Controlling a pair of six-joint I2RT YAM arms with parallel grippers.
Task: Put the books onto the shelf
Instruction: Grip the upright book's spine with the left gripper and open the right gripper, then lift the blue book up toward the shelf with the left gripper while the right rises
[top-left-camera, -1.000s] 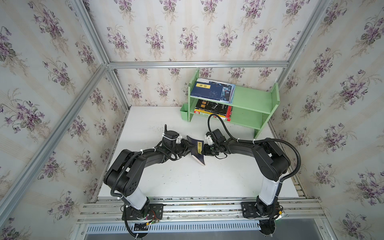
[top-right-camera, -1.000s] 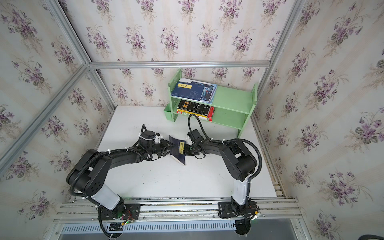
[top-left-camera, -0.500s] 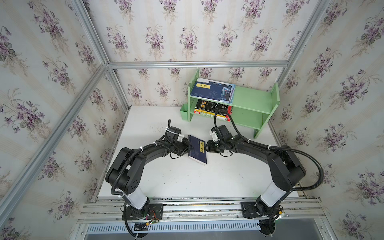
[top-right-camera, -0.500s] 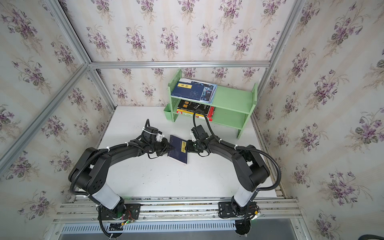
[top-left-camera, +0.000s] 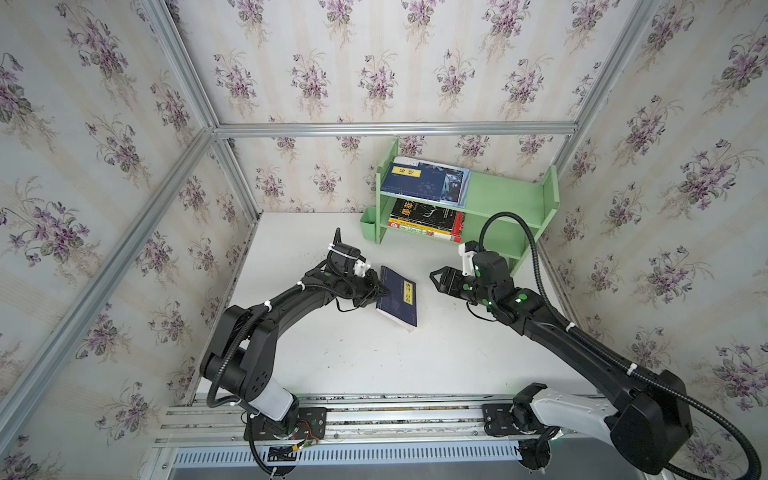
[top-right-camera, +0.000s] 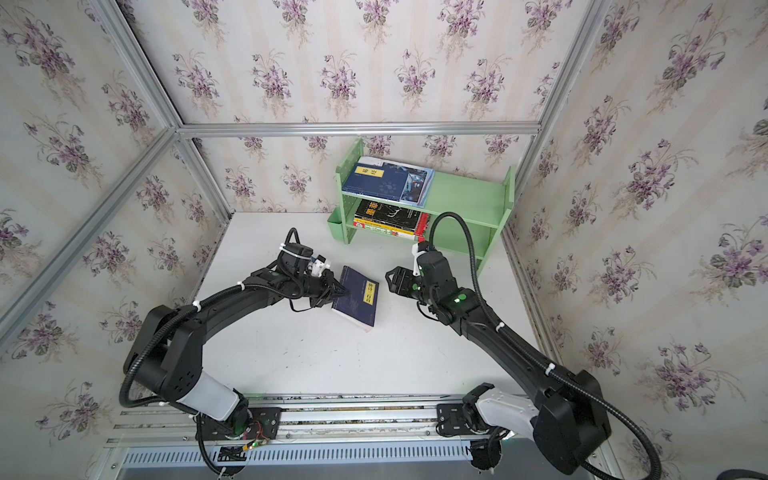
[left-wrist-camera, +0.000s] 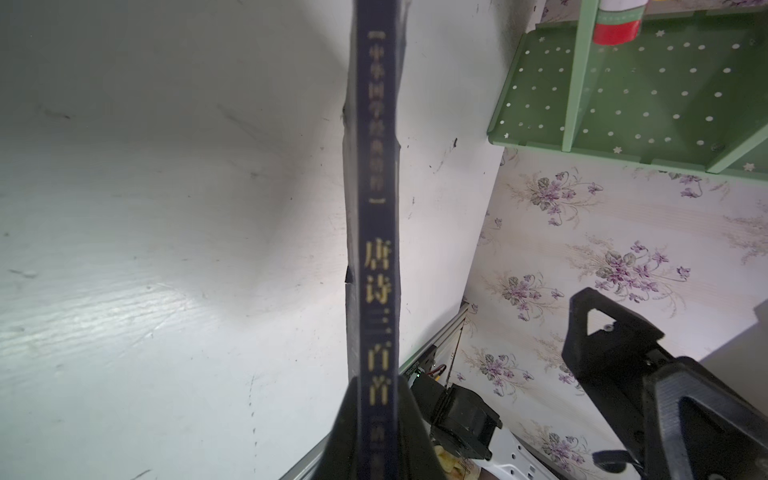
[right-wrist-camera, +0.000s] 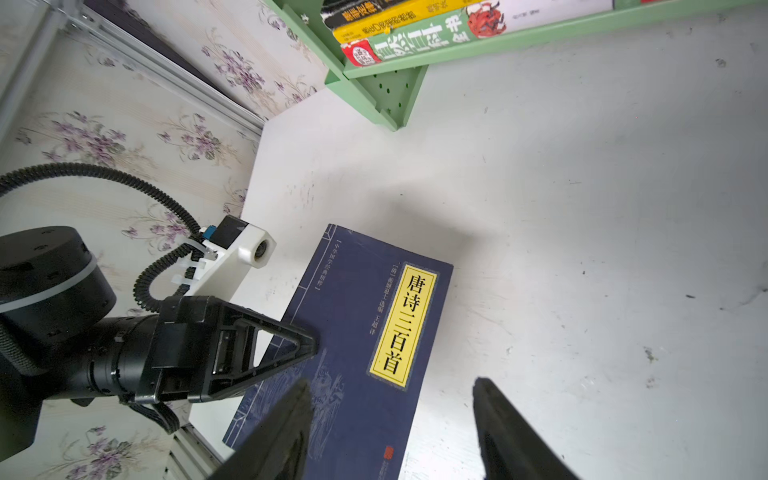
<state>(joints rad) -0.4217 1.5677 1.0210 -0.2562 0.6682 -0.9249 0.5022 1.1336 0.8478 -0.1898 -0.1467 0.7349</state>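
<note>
- In both top views, the left tool (top-left-camera: 377, 291) (top-right-camera: 337, 291) is clenched on the spine edge of the navy book (top-left-camera: 398, 297) (top-right-camera: 358, 300). The book is out on the middle of the surface (top-left-camera: 353, 357), cover up with its yellow label showing, and well apart from the shelf (top-left-camera: 509, 199).
- What changed: half a second ago the right tool (top-left-camera: 436, 280) (top-right-camera: 392, 280) was at the book's other edge. It has since let go and drawn back to its own side, jaws apart with nothing between them and bare surface between it and the book.
- The shelf's upper tier carries a second navy volume (top-left-camera: 415, 180) lying on a white-blue one. The lower tier holds a flat stack topped by a black cover (top-left-camera: 424, 212). The other half of both tiers is bare.
- In the left wrist view, the book's spine (left-wrist-camera: 376, 208) runs straight out from between the fingers (left-wrist-camera: 351, 419), which pinch it tight. The right tool (left-wrist-camera: 623, 357) stands off to one side, clear of it.
- In the right wrist view, the right tool's own fingers (right-wrist-camera: 291, 428) are spread and empty. The left tool (right-wrist-camera: 307, 345) bites the book's (right-wrist-camera: 345, 291) spine edge. Green and yellow spines (right-wrist-camera: 419, 41) show on the lower tier.
- My reading: the left arm now has sole charge of the book, and no other loose book is in view, so this looks like the last one. The carry to the shelf is not yet begun.
- I cannot tell whether the book's free edge rests on the surface. A paperback pinched along one edge may sag or swing in transit.
</note>
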